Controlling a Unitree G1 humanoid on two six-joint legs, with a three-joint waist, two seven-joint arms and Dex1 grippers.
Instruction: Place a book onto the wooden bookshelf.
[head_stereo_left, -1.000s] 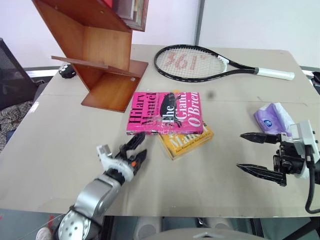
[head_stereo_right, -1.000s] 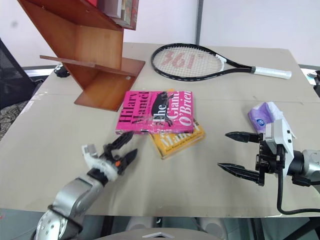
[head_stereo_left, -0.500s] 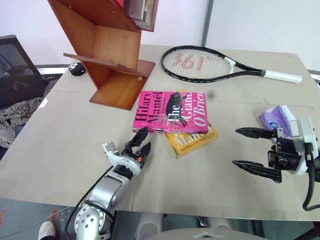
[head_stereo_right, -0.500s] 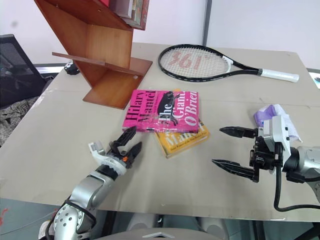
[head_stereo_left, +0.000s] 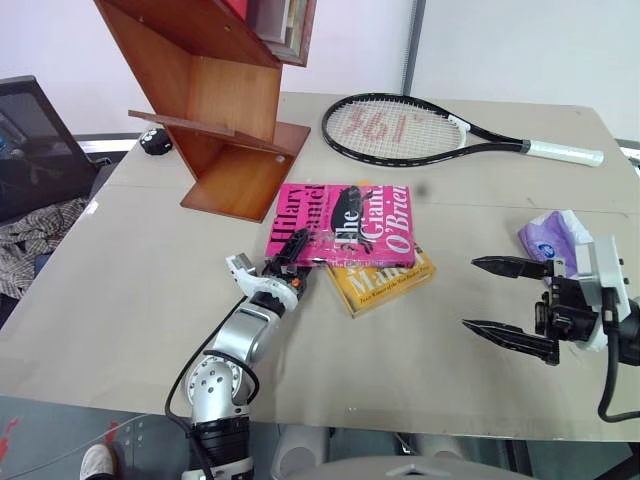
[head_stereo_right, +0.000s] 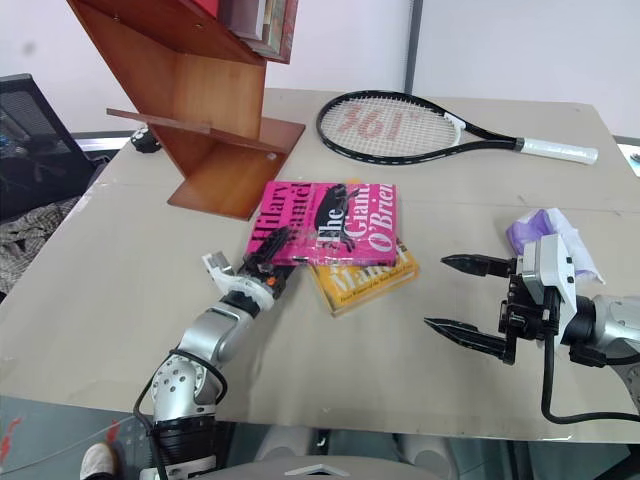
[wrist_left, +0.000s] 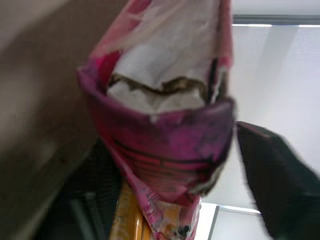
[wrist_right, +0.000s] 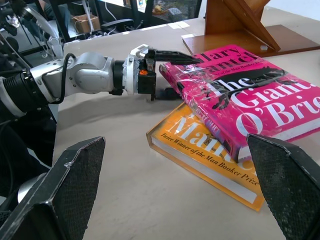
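The bright pink book (head_stereo_left: 350, 222) lies flat mid-table, overlapping a yellow-orange book (head_stereo_left: 385, 282). My left gripper (head_stereo_left: 298, 246) is at its near left corner, pointing level. One finger lies on the cover and the other sits under it, starting to close on the book. In the left wrist view the pink corner (wrist_left: 165, 125) sits between both dark fingers. The wooden bookshelf (head_stereo_left: 230, 110) stands at the far left of the table, with books in its upper compartment. My right gripper (head_stereo_left: 470, 293) hovers open to the right of both books, pointing toward them, holding nothing.
A tennis racket (head_stereo_left: 400, 128) lies across the far side of the table. A purple tissue pack (head_stereo_left: 545, 235) sits at the right edge behind my right gripper. A small black object (head_stereo_left: 153, 142) rests left of the shelf base. A dark chair (head_stereo_left: 30, 130) stands beyond the table's left edge.
My left gripper has moved forward to the pink book's near corner and its fingers are starting to close around that corner. The right gripper stays where it was.
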